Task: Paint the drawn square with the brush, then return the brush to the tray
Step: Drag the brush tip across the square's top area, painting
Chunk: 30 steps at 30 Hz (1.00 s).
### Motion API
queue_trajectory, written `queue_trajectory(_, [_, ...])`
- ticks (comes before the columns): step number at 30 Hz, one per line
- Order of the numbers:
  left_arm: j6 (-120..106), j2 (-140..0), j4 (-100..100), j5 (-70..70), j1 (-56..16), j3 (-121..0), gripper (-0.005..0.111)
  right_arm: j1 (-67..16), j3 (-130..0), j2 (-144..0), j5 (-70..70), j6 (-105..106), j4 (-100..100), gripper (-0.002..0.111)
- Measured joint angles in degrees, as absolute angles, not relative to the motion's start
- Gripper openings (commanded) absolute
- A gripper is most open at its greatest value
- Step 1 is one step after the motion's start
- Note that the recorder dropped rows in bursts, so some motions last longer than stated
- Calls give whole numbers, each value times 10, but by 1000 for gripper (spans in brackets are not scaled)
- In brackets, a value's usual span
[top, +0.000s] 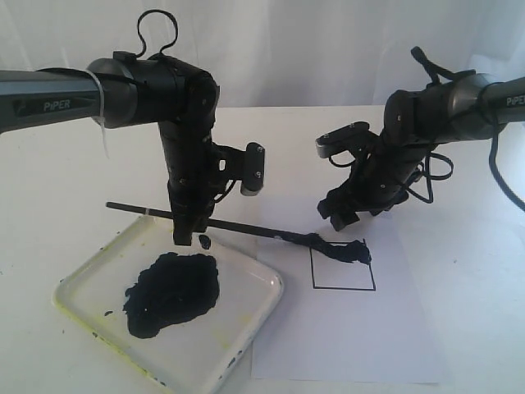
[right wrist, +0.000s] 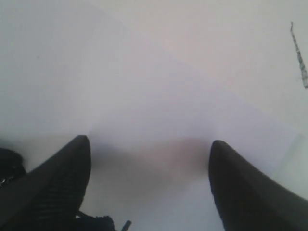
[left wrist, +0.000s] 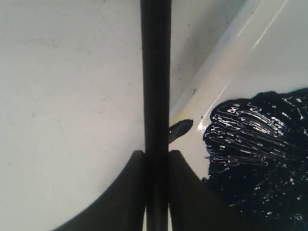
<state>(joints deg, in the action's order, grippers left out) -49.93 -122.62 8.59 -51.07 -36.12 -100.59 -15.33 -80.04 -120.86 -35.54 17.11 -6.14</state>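
My left gripper (top: 187,238) is shut on the thin black brush (top: 238,227), near the middle of its stick, over the far rim of the white tray (top: 254,316). The brush lies nearly level, its dark tip resting at the top edge of the drawn square (top: 344,266), where a blue-black daub (top: 340,249) covers the upper line. In the left wrist view the brush (left wrist: 156,86) runs straight between the shut fingers (left wrist: 130,192), beside the tray's black paint blob (left wrist: 260,154). My right gripper (right wrist: 149,183) is open and empty, hovering over the white paper (right wrist: 159,96) behind the square.
The white paper sheet (top: 353,336) lies right of the tray on the white table. A big black paint blob (top: 172,293) fills the tray's middle. A small paint spot (top: 204,241) sits on the tray by the left fingers. The right arm (top: 385,176) hangs just behind the square.
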Motion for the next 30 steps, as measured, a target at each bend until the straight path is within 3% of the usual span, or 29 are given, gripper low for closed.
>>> queue_trajectory(30, [-525,-1218,43,-580,-361,-1006,0,-153,-800,-1209,-355,171,-61,66])
